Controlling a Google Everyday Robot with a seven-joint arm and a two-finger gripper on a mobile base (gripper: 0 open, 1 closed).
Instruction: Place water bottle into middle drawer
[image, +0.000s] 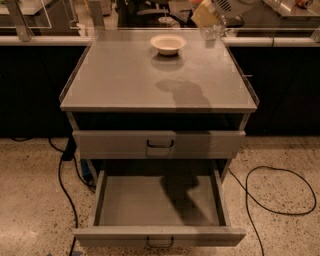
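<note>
pincer (209, 16) above cabinet top (120, 75), far right

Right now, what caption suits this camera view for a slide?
Gripper holding water bottle above far right corner of cabinet top, white bowl nearby; middle drawer open, empty.

Matt metal middle drawer (135, 200); glossy bowl (168, 44); claw (211, 20) top right.

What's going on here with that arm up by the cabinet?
A robot arm's gripper is above the back right corner of the cabinet top, holding a small clear water bottle. A white bowl sits nearby. Below, the middle drawer is pulled open with nothing in it, and the upper drawer is closed.
</note>
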